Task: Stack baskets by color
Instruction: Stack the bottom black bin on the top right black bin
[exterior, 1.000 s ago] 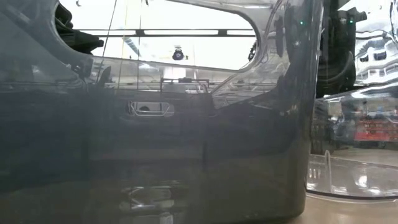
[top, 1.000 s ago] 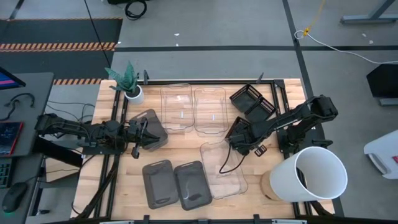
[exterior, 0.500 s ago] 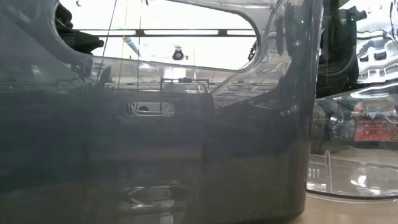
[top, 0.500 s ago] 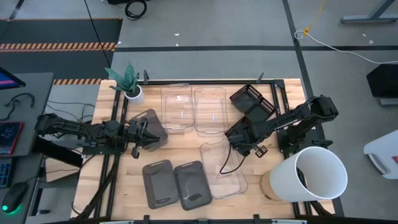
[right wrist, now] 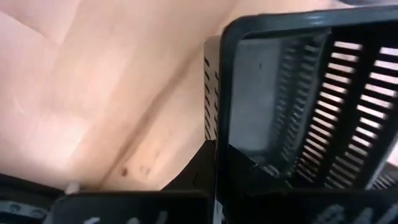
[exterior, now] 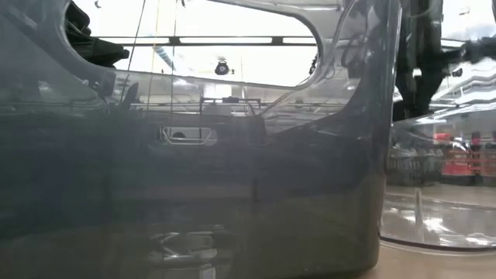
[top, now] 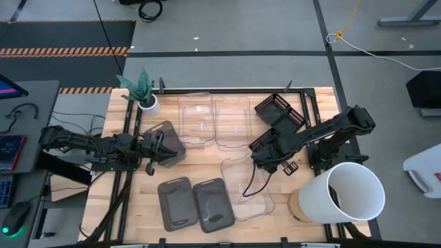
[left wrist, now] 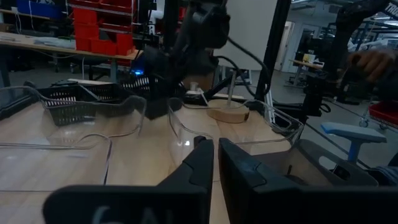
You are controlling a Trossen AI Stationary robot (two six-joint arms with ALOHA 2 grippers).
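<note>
The right gripper (top: 256,157) is closed on the rim of a black slatted basket (top: 248,187) at the table's (top: 207,169) middle right, its end tilted up. The left gripper (top: 165,153) is shut and empty above a grey basket (top: 169,140) at mid-left.

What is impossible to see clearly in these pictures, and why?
- Low view: a dark grey basket standing right at the lens hides most of the table.
- High view: the right gripper covers its own contact with the black slatted basket, so a grip cannot be confirmed.
- Right wrist view: the black slatted basket is blurred and cut off by the edge.
</note>
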